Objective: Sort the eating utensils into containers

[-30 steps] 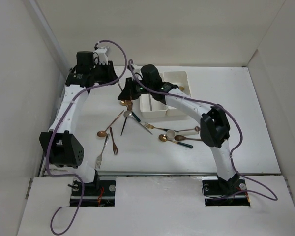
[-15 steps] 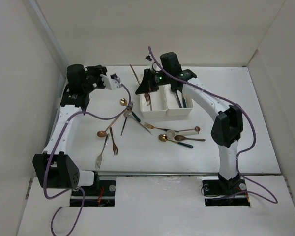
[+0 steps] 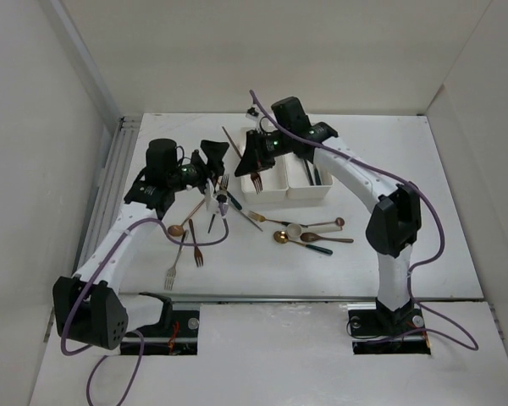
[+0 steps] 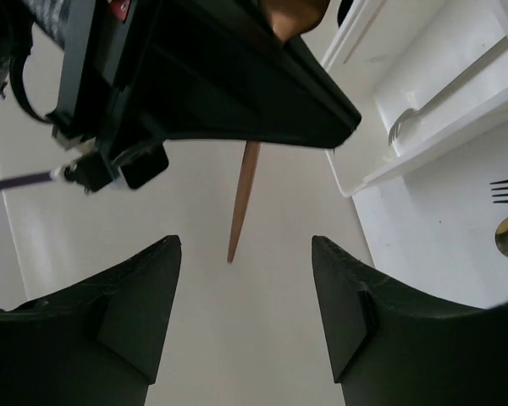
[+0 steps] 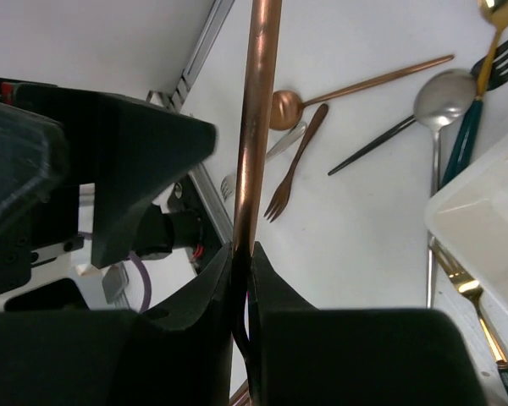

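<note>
My right gripper hangs over the left edge of the left container and is shut on a copper utensil. Its handle sticks up and back. My left gripper is just left of it, open and empty, with the copper handle tip ahead of its fingers. The right container adjoins the first and holds dark-handled pieces. A silver fork lies in a container. Several loose eating utensils lie on the table, among them a copper spoon and a copper fork.
Left of the containers lie a gold spoon, a copper fork and a silver fork. In front of them lie spoons. White walls enclose the table; a metal rail runs along its left edge.
My left arm swung from the back left corner in towards the containers, and its gripper opened. My right gripper carried the copper utensil a little way in over the left container.
</note>
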Controlling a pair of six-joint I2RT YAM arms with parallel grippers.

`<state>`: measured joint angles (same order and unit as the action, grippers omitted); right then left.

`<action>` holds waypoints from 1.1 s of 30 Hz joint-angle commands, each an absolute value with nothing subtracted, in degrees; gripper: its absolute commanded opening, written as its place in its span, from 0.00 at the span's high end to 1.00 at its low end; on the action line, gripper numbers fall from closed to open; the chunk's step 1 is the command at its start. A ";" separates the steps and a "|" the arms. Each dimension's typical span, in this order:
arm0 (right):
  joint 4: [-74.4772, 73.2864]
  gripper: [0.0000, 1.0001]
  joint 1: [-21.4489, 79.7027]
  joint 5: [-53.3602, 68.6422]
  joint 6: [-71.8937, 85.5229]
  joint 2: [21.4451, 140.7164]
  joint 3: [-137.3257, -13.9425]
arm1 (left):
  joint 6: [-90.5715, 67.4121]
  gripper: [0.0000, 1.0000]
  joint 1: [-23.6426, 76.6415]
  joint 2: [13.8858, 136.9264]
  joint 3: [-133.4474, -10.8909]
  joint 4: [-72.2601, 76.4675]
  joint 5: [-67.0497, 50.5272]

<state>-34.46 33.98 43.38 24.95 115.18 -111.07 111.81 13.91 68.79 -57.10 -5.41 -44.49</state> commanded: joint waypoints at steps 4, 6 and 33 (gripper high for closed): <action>-36.91 1.00 36.56 44.82 22.68 111.88 -111.45 | 132.19 0.40 16.17 69.17 -55.63 0.26 -47.03; -36.91 1.00 37.18 44.82 22.07 111.88 -111.45 | 131.31 0.41 16.79 70.31 -55.63 -0.52 -45.62; -13.91 0.00 22.86 23.51 35.58 91.54 -101.61 | 82.20 1.00 22.06 78.75 -72.69 -24.33 -37.26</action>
